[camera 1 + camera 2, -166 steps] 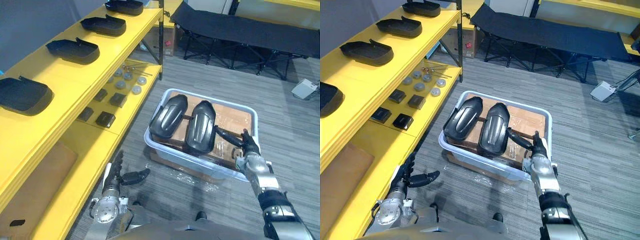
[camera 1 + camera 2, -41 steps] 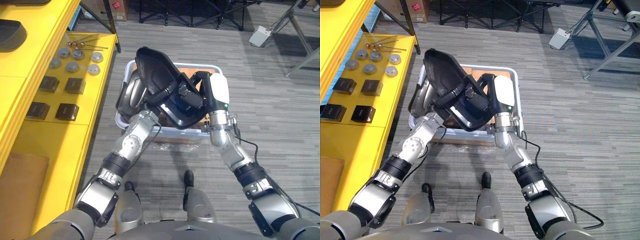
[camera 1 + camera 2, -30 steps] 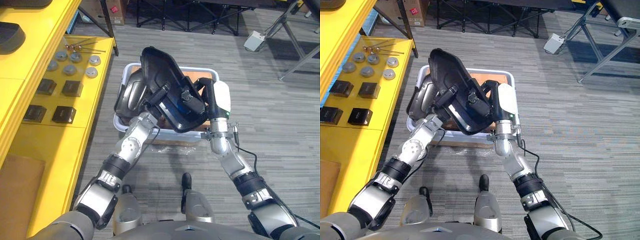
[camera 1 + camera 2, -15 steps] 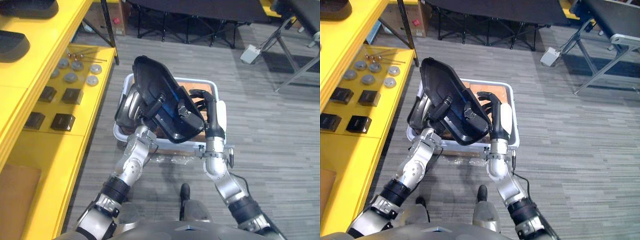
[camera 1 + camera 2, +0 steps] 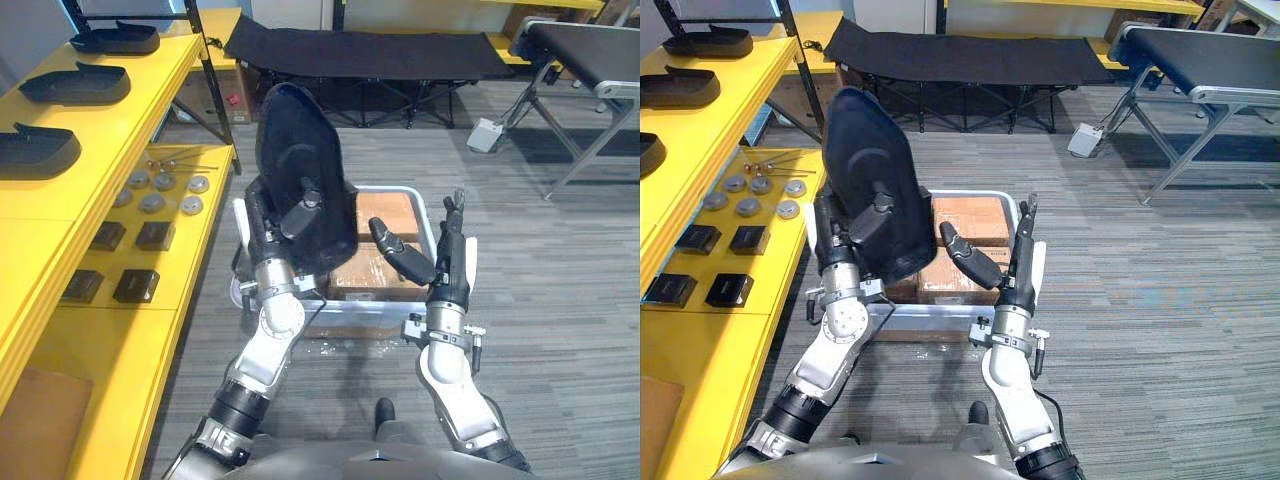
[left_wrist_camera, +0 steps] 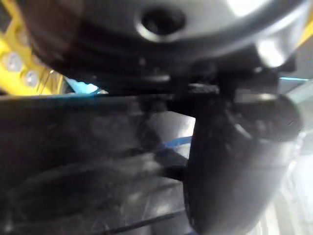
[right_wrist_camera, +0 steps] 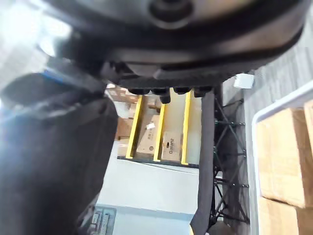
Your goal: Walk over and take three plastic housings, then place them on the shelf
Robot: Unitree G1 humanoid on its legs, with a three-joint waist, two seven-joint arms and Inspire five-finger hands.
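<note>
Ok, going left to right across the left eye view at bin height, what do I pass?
Yellow shelf → small black blocks → plastic housing, upright in the left hand → cardboard boxes in the bin → right hand, open.

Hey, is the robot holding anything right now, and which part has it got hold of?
The left hand grips a housing upright by its lower edge, thumb across the near face. The right hand is open, holding nothing.
</note>
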